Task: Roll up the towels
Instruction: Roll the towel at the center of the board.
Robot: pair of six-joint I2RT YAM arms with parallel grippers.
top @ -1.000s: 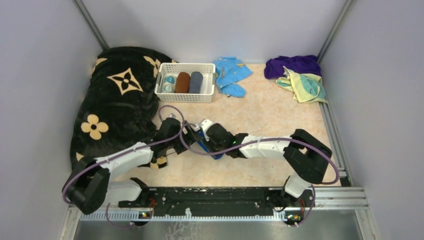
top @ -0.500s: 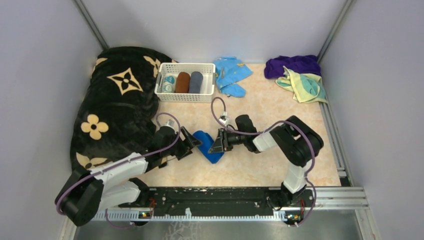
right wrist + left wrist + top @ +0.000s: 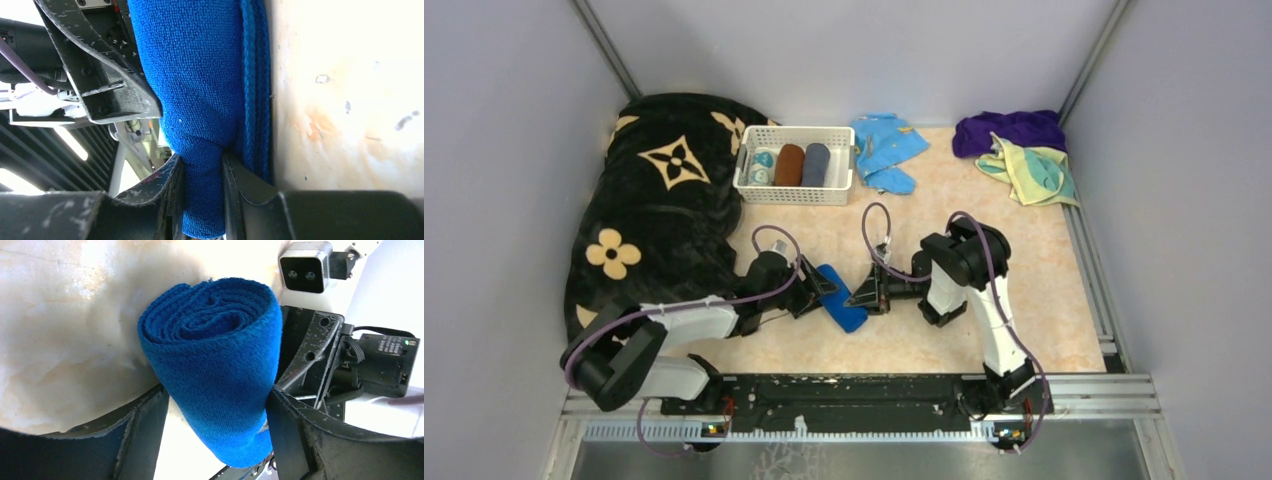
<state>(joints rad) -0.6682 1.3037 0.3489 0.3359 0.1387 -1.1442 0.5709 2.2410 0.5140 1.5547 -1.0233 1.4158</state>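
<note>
The royal blue towel (image 3: 842,300) lies rolled on the tabletop between both grippers. In the left wrist view the blue roll (image 3: 215,355) shows its spiral end. My left gripper (image 3: 217,390) straddles it, with both fingers against its sides. My right gripper (image 3: 201,160) pinches the opposite end of the roll (image 3: 195,75) and squeezes it narrow. In the top view the left gripper (image 3: 817,289) is at the roll's left and the right gripper (image 3: 865,296) at its right. The purple towel (image 3: 1009,130) and the pale yellow towel (image 3: 1036,172) lie crumpled at the back right.
A white basket (image 3: 794,193) with rolled cloths inside stands at the back centre. A light blue cloth (image 3: 886,148) lies to its right. The black flowered blanket (image 3: 659,200) fills the left side. Grey walls enclose the table.
The right arm has folded back to the right with its gripper still on the roll's end. My left gripper moved right onto the roll and narrowed its jaws. The towel now lies as a tighter roll.
</note>
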